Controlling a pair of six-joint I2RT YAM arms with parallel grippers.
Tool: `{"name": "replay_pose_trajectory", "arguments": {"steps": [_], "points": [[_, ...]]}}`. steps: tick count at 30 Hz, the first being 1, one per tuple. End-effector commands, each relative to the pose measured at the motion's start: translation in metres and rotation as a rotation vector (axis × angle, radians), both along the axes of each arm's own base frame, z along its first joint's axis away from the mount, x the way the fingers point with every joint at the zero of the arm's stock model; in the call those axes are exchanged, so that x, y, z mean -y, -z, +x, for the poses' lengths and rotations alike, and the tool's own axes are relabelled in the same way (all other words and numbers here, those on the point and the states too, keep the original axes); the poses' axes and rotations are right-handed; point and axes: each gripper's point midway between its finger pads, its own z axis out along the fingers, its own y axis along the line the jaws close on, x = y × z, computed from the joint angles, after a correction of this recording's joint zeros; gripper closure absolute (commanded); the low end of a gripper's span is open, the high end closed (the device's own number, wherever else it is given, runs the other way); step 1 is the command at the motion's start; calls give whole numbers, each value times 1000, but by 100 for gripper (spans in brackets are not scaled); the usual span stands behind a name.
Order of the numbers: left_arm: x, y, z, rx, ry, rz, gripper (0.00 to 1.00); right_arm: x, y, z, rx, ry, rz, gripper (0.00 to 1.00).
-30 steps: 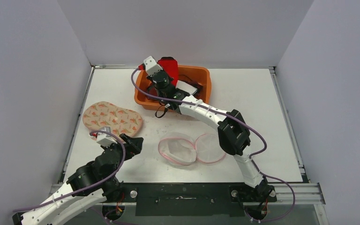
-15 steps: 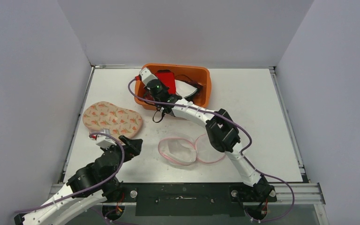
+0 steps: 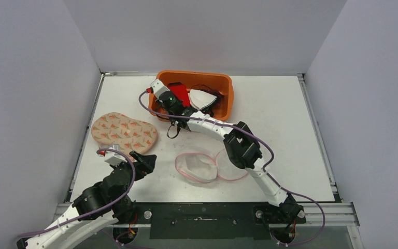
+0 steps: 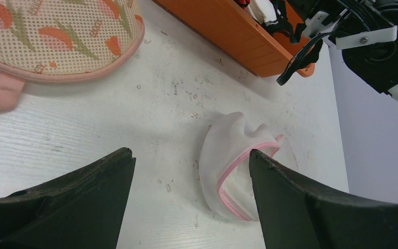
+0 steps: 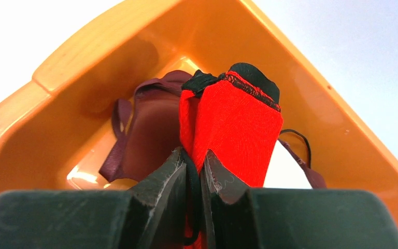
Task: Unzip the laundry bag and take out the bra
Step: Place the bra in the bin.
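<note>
The white mesh laundry bag with pink trim lies open in the middle of the table, its round flap spread to the right; it also shows in the left wrist view as the laundry bag. My right gripper is shut on a red bra with a black edge, inside the left end of the orange bin. In the right wrist view the red bra hangs from the right gripper. My left gripper hovers open and empty left of the bag, seen again as the left gripper.
A carrot-patterned mesh pouch lies at the left. The bin also holds a maroon bra and a white garment. Grey walls enclose the table on three sides.
The right gripper has carried the red bra down and to the left, into the bin's left end. The left arm has barely shifted.
</note>
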Motion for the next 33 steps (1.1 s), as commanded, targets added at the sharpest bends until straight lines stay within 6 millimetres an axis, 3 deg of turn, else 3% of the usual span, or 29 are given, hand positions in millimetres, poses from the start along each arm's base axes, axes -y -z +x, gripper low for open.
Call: {"name": "replay_pose_trajectory", "arguments": {"steps": [1,5,10,14,17,20,33], "points": [[-4,1,0,3,-17,-9,21,-23,-6,-5,-7,-47,52,95],[-5,2,-1,0,-18,-16,21,-34,4,-9,-15,-62,27,95],[-7,1,-2,-1,-23,-20,21,-34,12,-10,-24,-53,23,94],[-6,1,-1,0,-25,-21,21,-35,6,-12,-25,-63,38,83],[-6,2,-1,-4,-24,-14,21,-37,-7,-14,-19,-73,68,64],[-5,2,-1,-5,-24,-11,21,-39,-24,-17,-9,-85,105,52],[-4,-2,1,3,-18,-1,21,-41,-120,-45,27,-199,289,26]]}}
